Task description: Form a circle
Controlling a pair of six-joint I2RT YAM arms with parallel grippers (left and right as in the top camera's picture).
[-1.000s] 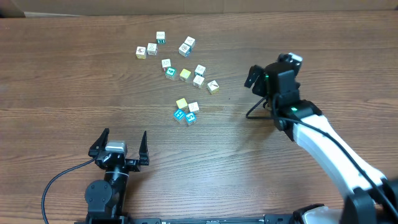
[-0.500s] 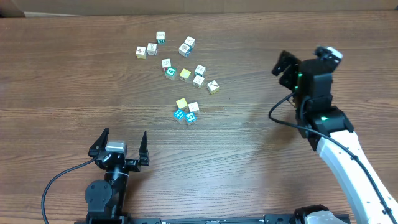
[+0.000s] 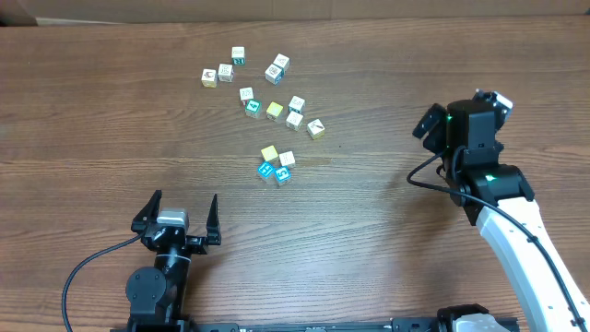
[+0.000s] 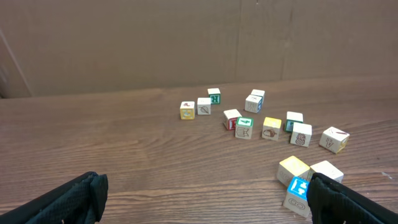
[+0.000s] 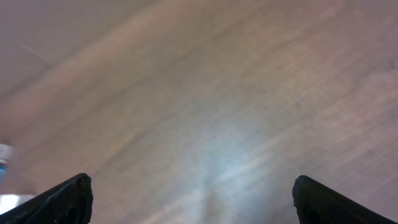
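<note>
On the table point(image 3: 92, 111), far half, left of centre: the cubes point(image 3: 274, 110) lie as a loose scatter, not a ring. There are roughly fourteen, with white, yellow, blue and teal faces. An upper handful is strung out towards the back, a middle row sits below it, and a tight clump of four point(image 3: 277, 164), apparently touching, lies nearest the robot. Left gripper point(image 3: 183, 205) is held well above the table at the near edge, jaws spread wide, nothing between them; its wrist camera looks across the wood at the whole scatter point(image 4: 272, 128). Right gripper point(image 3: 425, 124) is well to the right of the cubes, jaws likewise wide apart and empty. Its wrist view is blurred and shows little but bare wood. Judgement: the circle is not yet started in any readable way, and the step in hand is the approach to a first cube. Next move calls for one arm to travel to the scatter, pick an outlying piece such as the rightmost cube point(image 3: 315, 128), and come down squarely. The pieces are tiny with close neighbours, so wide jaws risk knocking adjacent ones.
</note>
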